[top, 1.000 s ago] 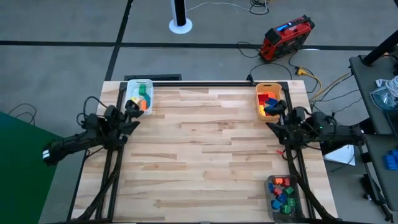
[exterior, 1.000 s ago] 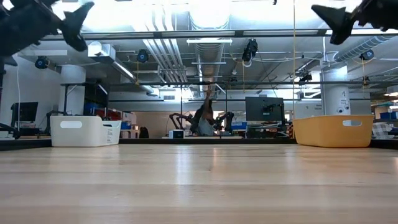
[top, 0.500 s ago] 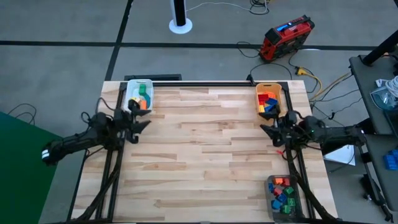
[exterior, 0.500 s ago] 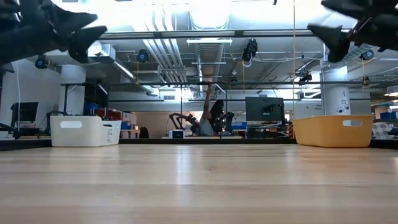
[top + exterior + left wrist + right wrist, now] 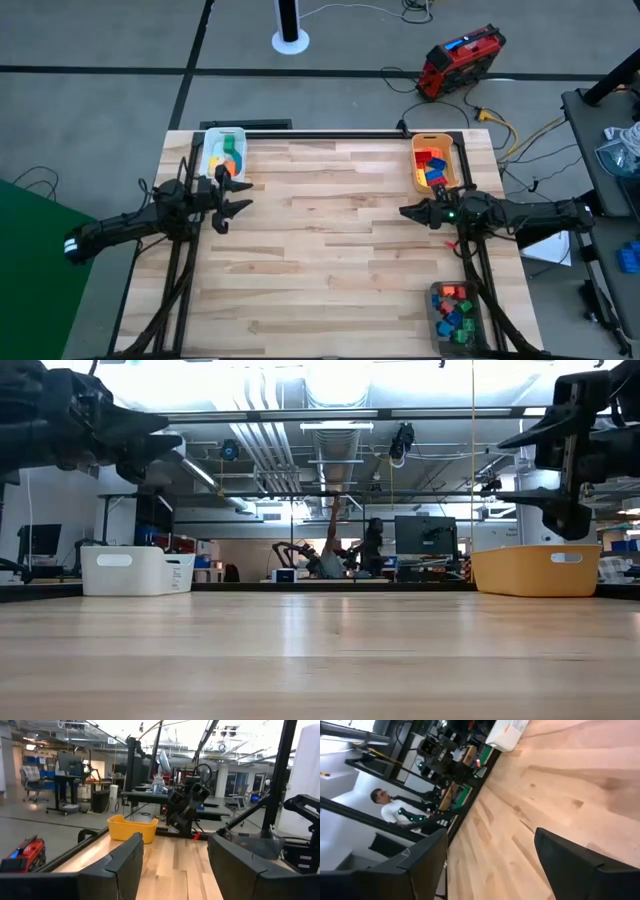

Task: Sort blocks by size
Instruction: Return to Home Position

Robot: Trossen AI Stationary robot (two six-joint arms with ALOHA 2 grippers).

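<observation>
The blocks lie in three bins: green and orange ones in the white bin [image 5: 224,155], red and blue ones in the orange-yellow bin [image 5: 434,163], and several mixed ones in the grey bin [image 5: 455,312]. My left gripper [image 5: 238,200] hovers open above the table, just near of the white bin, with nothing between its fingers [image 5: 127,862]. My right gripper [image 5: 408,213] hovers open left of and nearer than the orange-yellow bin, pointing toward the table's left, also holding nothing [image 5: 490,860].
The wooden tabletop [image 5: 330,250] between the two arms carries no objects. In the low view the white bin [image 5: 137,571] and the orange-yellow bin [image 5: 536,570] stand at the far edge. A person [image 5: 395,812] shows in the room beyond the table.
My left gripper has moved away from the white bin, toward the table's right and near edges. My right gripper has moved away from the orange-yellow bin, toward the table's left and near edges, and has turned to point left. Both stay above the table.
</observation>
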